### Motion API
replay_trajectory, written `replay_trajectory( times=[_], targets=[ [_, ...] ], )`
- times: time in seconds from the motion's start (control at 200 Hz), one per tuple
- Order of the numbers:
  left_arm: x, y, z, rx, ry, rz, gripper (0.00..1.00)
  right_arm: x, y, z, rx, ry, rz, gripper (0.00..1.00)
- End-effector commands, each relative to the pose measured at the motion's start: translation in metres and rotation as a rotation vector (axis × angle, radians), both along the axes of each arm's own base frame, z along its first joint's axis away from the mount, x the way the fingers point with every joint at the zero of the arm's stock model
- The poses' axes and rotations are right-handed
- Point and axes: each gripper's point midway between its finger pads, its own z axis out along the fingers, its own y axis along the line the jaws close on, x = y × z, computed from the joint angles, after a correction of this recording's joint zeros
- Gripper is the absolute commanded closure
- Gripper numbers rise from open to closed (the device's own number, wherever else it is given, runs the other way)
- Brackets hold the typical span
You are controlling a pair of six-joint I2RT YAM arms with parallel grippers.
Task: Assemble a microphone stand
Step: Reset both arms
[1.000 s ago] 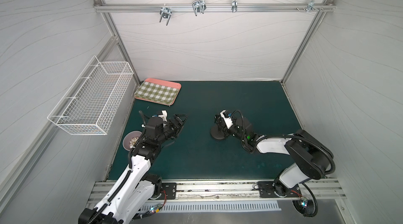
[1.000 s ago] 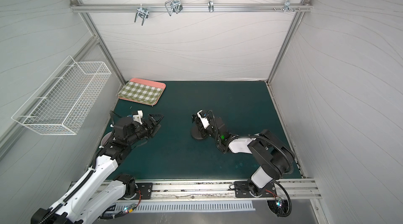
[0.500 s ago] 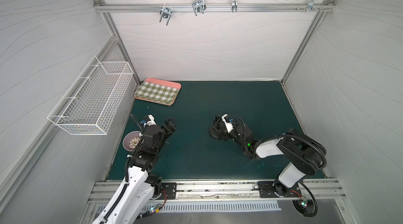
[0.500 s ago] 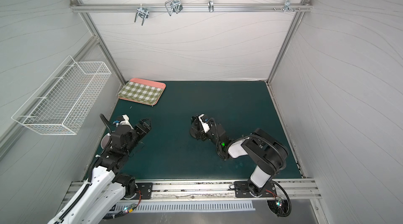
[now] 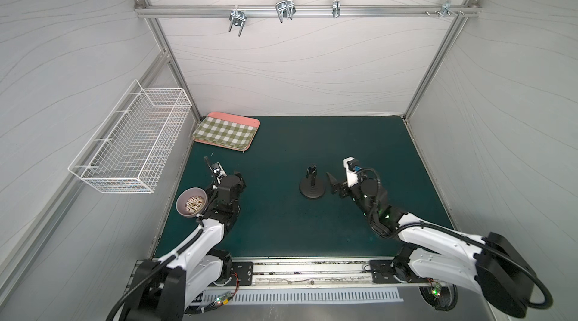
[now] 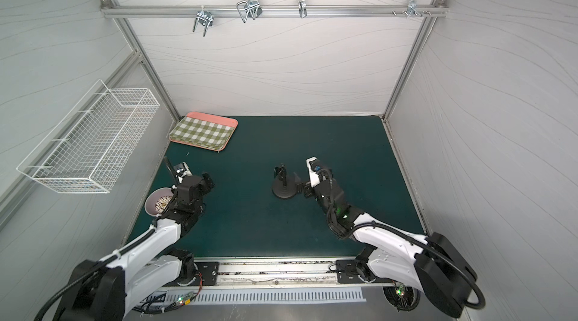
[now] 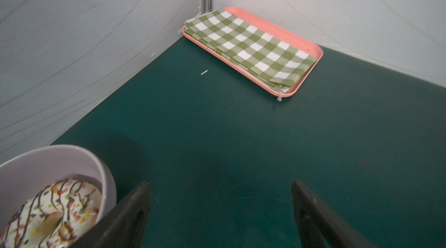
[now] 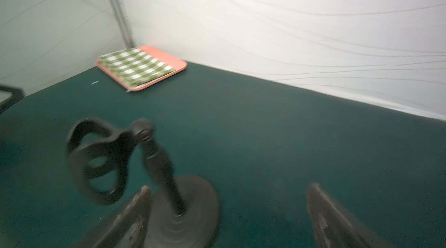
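Now the right fingers (image 8: pixel 328 215) stand wide apart with nothing between them, whereas the picture from a second ago has them pinched shut at the microphone stand (image 5: pixel 312 185). The right arm is also pulled back a little toward its own side. The stand is left on its own near the middle of the desk (image 5: pixel 281 225). Its rod rises out of the centre of the round base and the clip sits at the top, as the blurred right wrist view also shows. The left fingers (image 7: pixel 130 210) are spread and empty too. That arm is still on the desk's left side, close beside the bowl (image 5: pixel 183 202) holding a doughnut (image 7: pixel 55 208).

My reading is that the two parts are joined and let go, so the assembly looks done and only the withdrawal is left.

One right finger is just beside the base's rim. In the wrist view it overlaps the rim, and I cannot tell whether they touch. A straight retreat would suit better than a sideways sweep, which could tip the stand. Bare mat surrounds the stand on every other side. The tray (image 5: pixel 250 120) with its checked cloth (image 5: pixel 223 132) is well apart in the far left corner. The wire basket (image 5: pixel 134 144) hangs on the left wall, above the desk.
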Motion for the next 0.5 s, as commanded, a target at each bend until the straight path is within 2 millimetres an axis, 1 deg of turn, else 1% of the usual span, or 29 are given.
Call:
replay_trajectory(
  times=[0.0, 0.055, 0.09, 0.12, 0.19, 0.25, 0.28, 0.3, 0.335, 0.34, 0.355, 0.37, 0.395, 0.415, 0.44, 0.46, 0.495],
  targets=[
    [0.038, 0.006, 0.031, 0.124, -0.08, -0.006, 0.08, 0.012, -0.062, -0.013, -0.09, 0.108, -0.175, 0.01],
    [0.041, 0.017, 0.01, 0.061, -0.062, 0.045, 0.08, 0.024, -0.096, -0.019, -0.093, 0.14, -0.261, 0.01],
    [0.047, 0.021, 0.007, 0.051, -0.063, 0.042, 0.08, 0.032, -0.117, -0.027, -0.089, 0.165, -0.312, 0.01],
    [0.047, 0.019, -0.001, 0.035, 0.004, 0.025, 0.08, 0.038, -0.131, -0.035, -0.083, 0.179, -0.346, 0.01],
    [0.06, 0.015, 0.001, 0.066, 0.007, -0.031, 0.09, 0.051, -0.161, -0.057, -0.067, 0.203, -0.403, 0.01],
    [0.065, 0.014, 0.004, 0.101, -0.006, -0.061, 0.09, 0.06, -0.179, -0.072, -0.016, 0.205, -0.448, 0.01],
    [0.067, 0.012, 0.006, 0.107, -0.04, -0.083, 0.09, 0.065, -0.182, -0.077, -0.011, 0.193, -0.457, 0.01],
    [0.067, 0.012, 0.003, 0.094, -0.065, -0.098, 0.08, 0.068, -0.183, -0.081, -0.024, 0.184, -0.46, 0.01],
    [0.066, 0.015, -0.009, 0.054, -0.077, -0.112, 0.08, 0.073, -0.183, -0.088, -0.048, 0.164, -0.455, 0.01],
    [0.067, 0.016, -0.007, 0.053, -0.091, -0.112, 0.07, 0.074, -0.183, -0.088, -0.05, 0.158, -0.455, 0.01],
    [0.067, 0.018, -0.012, 0.042, -0.099, -0.117, 0.07, 0.077, -0.183, -0.089, -0.057, 0.145, -0.453, 0.01],
    [0.066, 0.017, -0.018, 0.032, -0.098, -0.123, 0.05, 0.08, -0.185, -0.089, -0.063, 0.136, -0.466, 0.01],
    [0.07, 0.02, -0.015, 0.045, -0.13, -0.124, 0.0, 0.084, -0.184, -0.092, -0.072, 0.149, -0.466, 0.01],
    [0.072, 0.019, -0.017, 0.042, -0.115, -0.131, 0.0, 0.087, -0.183, -0.095, -0.069, 0.18, -0.46, 0.01],
    [0.073, 0.016, -0.024, 0.02, -0.048, -0.146, 0.0, 0.091, -0.181, -0.097, -0.065, 0.212, -0.455, 0.01],
    [0.076, 0.015, -0.026, 0.009, -0.01, -0.152, 0.0, 0.095, -0.18, -0.096, -0.06, 0.213, -0.451, 0.01],
    [0.079, 0.015, -0.023, 0.026, -0.035, -0.154, 0.0, 0.1, -0.179, -0.1, -0.04, 0.209, -0.453, 0.01]
  ],
)
